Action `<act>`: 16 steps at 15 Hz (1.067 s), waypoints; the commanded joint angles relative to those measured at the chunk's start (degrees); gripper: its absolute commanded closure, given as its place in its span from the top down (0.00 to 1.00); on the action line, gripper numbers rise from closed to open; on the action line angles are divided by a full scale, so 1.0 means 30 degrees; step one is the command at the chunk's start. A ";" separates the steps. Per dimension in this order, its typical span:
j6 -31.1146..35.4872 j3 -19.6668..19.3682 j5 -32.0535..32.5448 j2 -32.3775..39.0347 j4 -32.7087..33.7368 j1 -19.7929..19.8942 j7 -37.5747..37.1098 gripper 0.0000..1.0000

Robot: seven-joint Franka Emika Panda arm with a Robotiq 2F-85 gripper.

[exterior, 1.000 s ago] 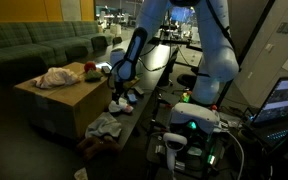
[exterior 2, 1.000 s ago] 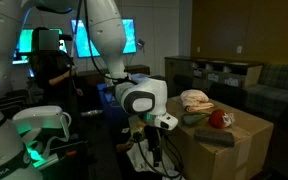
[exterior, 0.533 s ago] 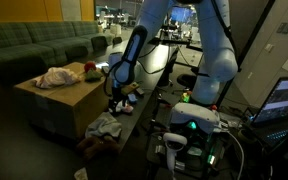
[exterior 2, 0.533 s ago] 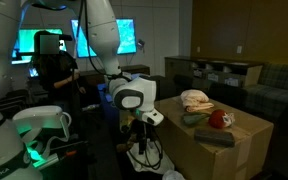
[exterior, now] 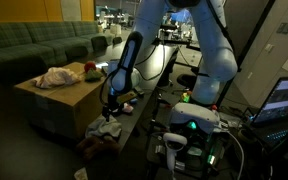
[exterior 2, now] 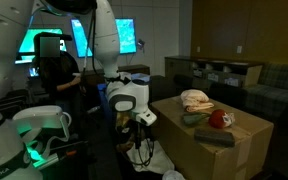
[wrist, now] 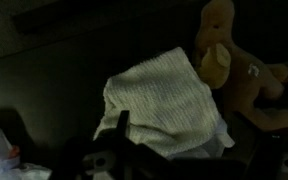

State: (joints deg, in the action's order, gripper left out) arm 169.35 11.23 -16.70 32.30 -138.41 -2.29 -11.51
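Exterior view, left to right. A large brown cardboard box [exterior: 59, 98] is noted at left, with a crumpled cream cloth [exterior: 54, 77] and a small red round object [exterior: 91, 70] lying on its top. Just past the box's right edge, the Robotiq gripper [exterior: 109, 108] is seen hanging low over the table [exterior: 44, 150], pointed downward. Its fingers are recorded as spread fully apart; nothing is held between them and nothing is touched.

Directly beneath the gripper, a white waffle-textured cloth [exterior: 104, 126] is found rumpled on the table, just beside the foot of the box. It is near the fingers but apart from them.

Wrist view, left to right. Dark bare tabletop is seen at left. The cloth fills the middle, below and just ahead of the fingertips, which are barely made out in shadow at the bottom edge. Its outline is roughly square and set aslant, so no clear long axis can be judged. At right, a brown plush toy animal [wrist: 234, 70] is seen touching the cloth's far right corner.
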 commanded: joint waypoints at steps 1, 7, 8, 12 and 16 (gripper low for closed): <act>0.2215 0.0128 -0.0157 0.1610 0.0633 -0.0254 -0.0163 1.00; 0.4716 -0.0569 0.0232 0.3639 0.1280 -0.1197 -0.0560 1.00; 0.4875 -0.0486 0.0229 0.3918 0.1459 -0.1140 -0.0577 1.00; 0.5628 -0.0737 0.0222 0.4796 0.1976 -0.1409 -0.0736 1.00; 0.5828 -0.1309 0.0177 0.5524 0.2448 -0.1810 -0.0829 1.00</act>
State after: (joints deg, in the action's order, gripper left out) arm 184.96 8.88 -16.71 46.74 -132.73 -6.04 -12.44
